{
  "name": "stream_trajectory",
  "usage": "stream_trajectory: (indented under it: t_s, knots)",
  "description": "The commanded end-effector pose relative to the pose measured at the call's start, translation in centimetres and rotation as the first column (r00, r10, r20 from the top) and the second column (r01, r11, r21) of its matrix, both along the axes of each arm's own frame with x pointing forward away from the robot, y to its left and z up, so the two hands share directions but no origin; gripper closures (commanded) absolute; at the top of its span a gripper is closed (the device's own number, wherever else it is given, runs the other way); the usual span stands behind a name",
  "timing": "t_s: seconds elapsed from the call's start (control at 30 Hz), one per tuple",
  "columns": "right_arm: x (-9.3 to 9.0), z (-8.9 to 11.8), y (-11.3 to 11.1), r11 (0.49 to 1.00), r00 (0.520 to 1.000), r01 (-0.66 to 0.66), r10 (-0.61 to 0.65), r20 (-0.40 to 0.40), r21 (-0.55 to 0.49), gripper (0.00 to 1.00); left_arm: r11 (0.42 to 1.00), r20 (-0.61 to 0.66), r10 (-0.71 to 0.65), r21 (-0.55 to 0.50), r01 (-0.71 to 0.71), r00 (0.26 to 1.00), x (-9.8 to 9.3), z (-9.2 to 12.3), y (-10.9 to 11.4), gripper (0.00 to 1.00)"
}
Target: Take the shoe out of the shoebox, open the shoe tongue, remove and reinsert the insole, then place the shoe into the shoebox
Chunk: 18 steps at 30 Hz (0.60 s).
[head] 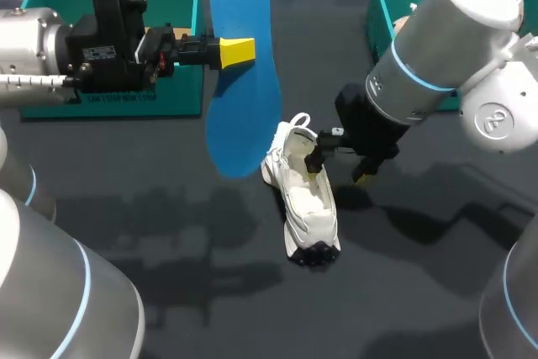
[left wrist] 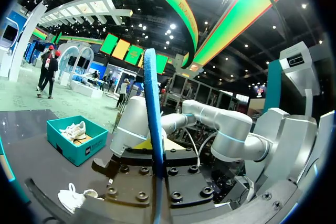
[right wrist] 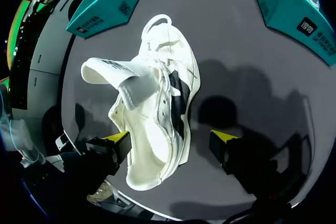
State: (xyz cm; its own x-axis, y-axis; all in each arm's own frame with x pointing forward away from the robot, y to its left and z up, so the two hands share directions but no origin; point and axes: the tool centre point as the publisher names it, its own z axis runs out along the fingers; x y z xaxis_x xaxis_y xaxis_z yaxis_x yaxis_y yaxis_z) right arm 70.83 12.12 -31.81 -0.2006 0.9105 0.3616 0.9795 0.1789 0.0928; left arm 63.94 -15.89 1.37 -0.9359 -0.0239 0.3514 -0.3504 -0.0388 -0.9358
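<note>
shoe: the white shoe (head: 307, 199) is out on the dark table (head: 437, 250), roughly mid-table. Its toe points at the far edge, its heel at the near edge, and its opening faces up.

tongue: the tongue (right wrist: 102, 69) is folded out and away from the opening, so from the right wrist cam I can see straight down into the shoe.

insole: the blue insole (head: 244, 81) is out of the shoe and up in the air over the far half of the table, left of the shoe. From the left wrist cam it's edge-on, a thin blue strip (left wrist: 152, 119) standing straight up in front of the lens.

left hand: the left hand (head: 238, 50) is clamped on the insole about halfway along it. I only see one yellow tip on the near face; the other is hidden behind the blue.

right hand: the right hand (head: 336, 172) sits just above the shoe with its fingers spread wide, gripping nothing. One tip is right at the shoe's collar, and I can't tell if it's actually touching. The other tip is off to the shoe's right, over bare table.

left shoebox: the teal left shoebox (head: 181, 94) is at the far left corner, partly behind my left arm.

right shoebox: the teal right shoebox (head: 382, 6) is at the far right corner, with something white in it, which looks like another shoe (left wrist: 73, 129) from the left wrist cam.
</note>
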Motion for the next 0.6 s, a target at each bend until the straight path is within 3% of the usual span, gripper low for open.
stream_trajectory:
  t_s: [0.03,0.1,0.17,0.43,0.6]
  knots:
    - [-0.5,0.1,-0.6,1.000,1.000,0.003,-0.003,0.008,0.012,0.00,1.000,0.000,0.000,-0.002,0.000,1.000,0.0,-0.1,-0.1,1.00]
    - [-0.5,0.1,-0.6,1.000,1.000,0.003,-0.003,0.008,0.012,0.00,1.000,0.000,0.000,-0.002,0.000,1.000,0.0,-0.1,-0.1,1.00]
    - [-0.3,0.6,-0.4,0.995,1.000,-0.018,0.017,0.011,0.100,0.00,1.000,0.000,0.000,-0.002,0.000,1.000,0.0,-0.1,-0.1,1.00]
    - [0.9,6.4,-1.5,0.956,0.995,-0.074,0.052,0.085,0.282,0.00,1.000,0.000,0.000,-0.002,0.000,1.000,0.0,-0.1,-0.1,1.00]
    - [0.9,6.4,-1.5,0.956,0.995,-0.074,0.052,0.085,0.282,0.00,1.000,0.000,0.000,-0.002,0.000,1.000,0.0,-0.1,-0.1,1.00]
